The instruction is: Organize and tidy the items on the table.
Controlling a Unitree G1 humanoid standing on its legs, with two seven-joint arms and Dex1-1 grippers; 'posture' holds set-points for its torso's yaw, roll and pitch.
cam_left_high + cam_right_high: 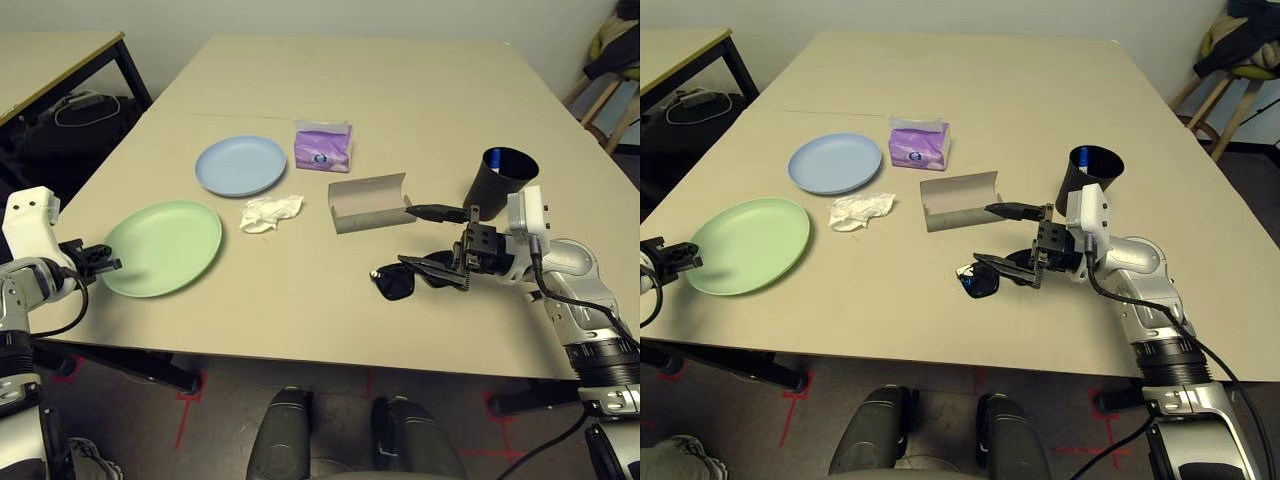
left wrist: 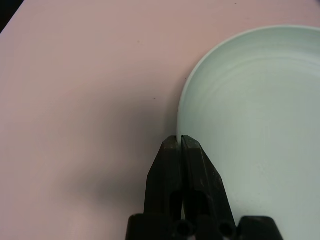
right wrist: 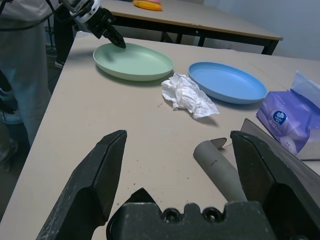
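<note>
At the desk's (image 1: 420, 110) left edge, the left fingers (image 2: 181, 150) are clenched on the green plate's (image 1: 165, 245) rim. The right fingers (image 3: 117, 150) stand released, sunglasses (image 1: 400, 280) just below them, case (image 1: 368, 202) just beyond.

Left pincer (image 2: 181, 142) pinched closed, right pincer (image 3: 175, 150) spread wide

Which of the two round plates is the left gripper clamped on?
The pale green plate, nearer the table's front edge; the left gripper is shut on its rim. The pale blue plate lies farther back, untouched.
</note>
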